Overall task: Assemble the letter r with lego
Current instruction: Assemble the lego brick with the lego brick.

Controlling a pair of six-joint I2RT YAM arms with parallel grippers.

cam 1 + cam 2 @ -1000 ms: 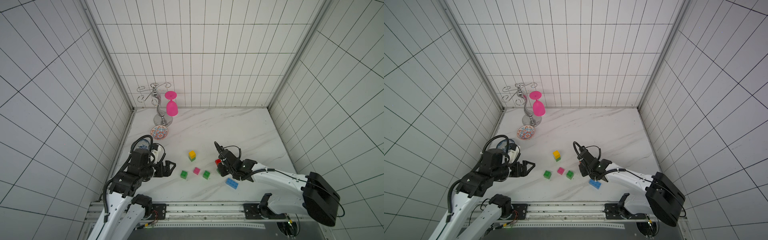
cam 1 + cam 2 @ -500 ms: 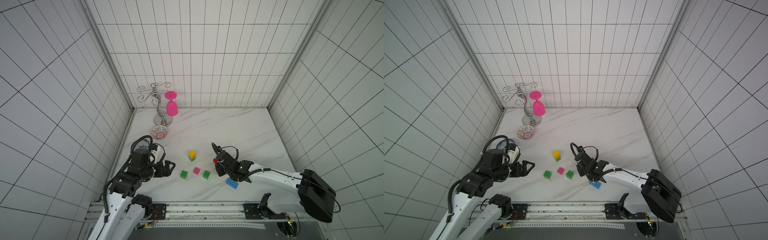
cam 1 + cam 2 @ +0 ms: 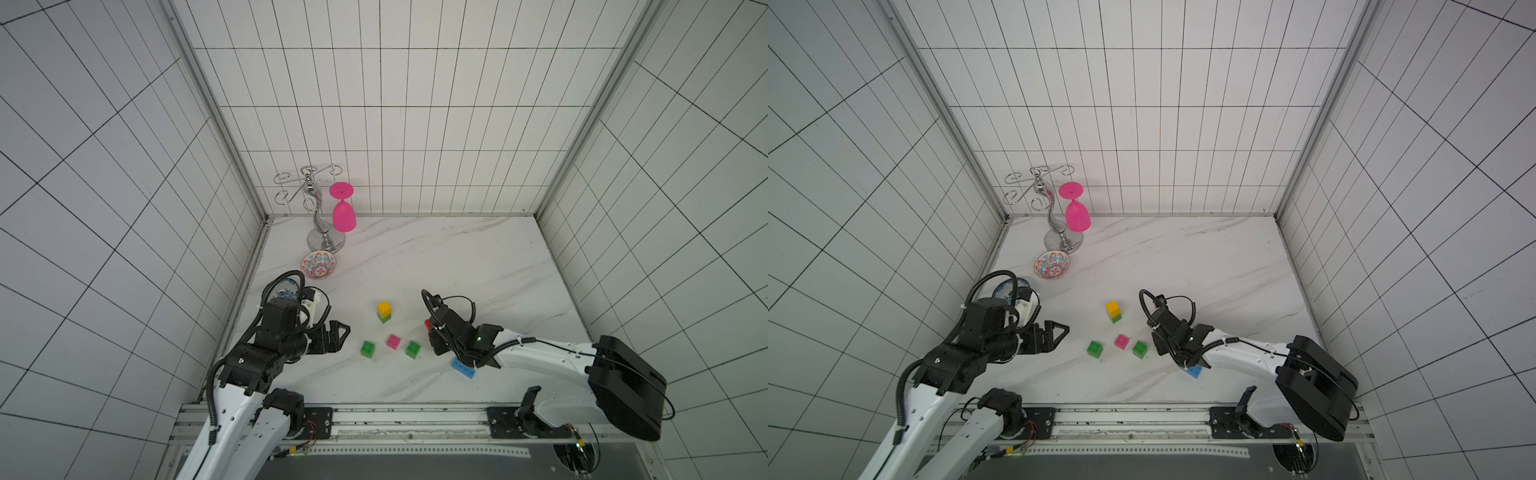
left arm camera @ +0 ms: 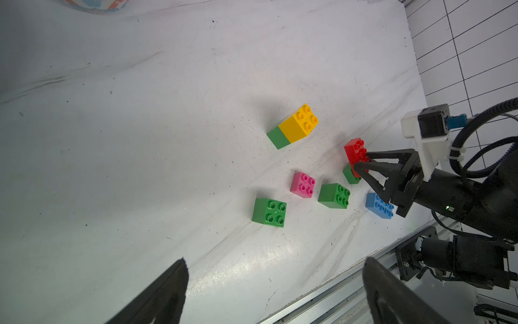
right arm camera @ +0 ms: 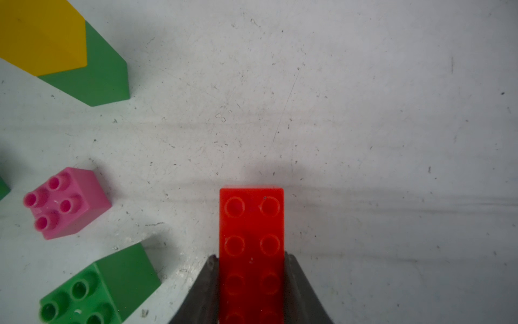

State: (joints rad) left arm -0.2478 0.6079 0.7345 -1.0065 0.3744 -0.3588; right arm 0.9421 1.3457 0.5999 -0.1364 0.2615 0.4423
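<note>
My right gripper (image 5: 251,256) is shut on one end of the long red brick (image 5: 251,224), which sticks out ahead of the fingers low over the table; in a top view it shows as red brick (image 3: 427,324). A green cube (image 4: 350,175) sits right under the brick's held end; I cannot tell whether they touch. A yellow cube (image 3: 384,308) stands stacked on a green cube. The pink cube (image 3: 392,341) lies between two loose green cubes (image 3: 368,349) (image 3: 413,349). The blue brick (image 3: 463,368) lies beneath the right arm. My left gripper (image 3: 343,332) hangs open and empty, left of the cubes.
A metal glass rack (image 3: 320,208) with a pink wine glass (image 3: 343,214) stands at the back left, a patterned bowl (image 3: 318,264) in front of it. A blue-and-white bowl (image 3: 286,291) sits behind the left arm. A metal rail (image 3: 374,419) runs along the table's front edge.
My right gripper has carried the red brick a little to the left, toward the loose cubes. The left arm has stayed where it was.
</note>
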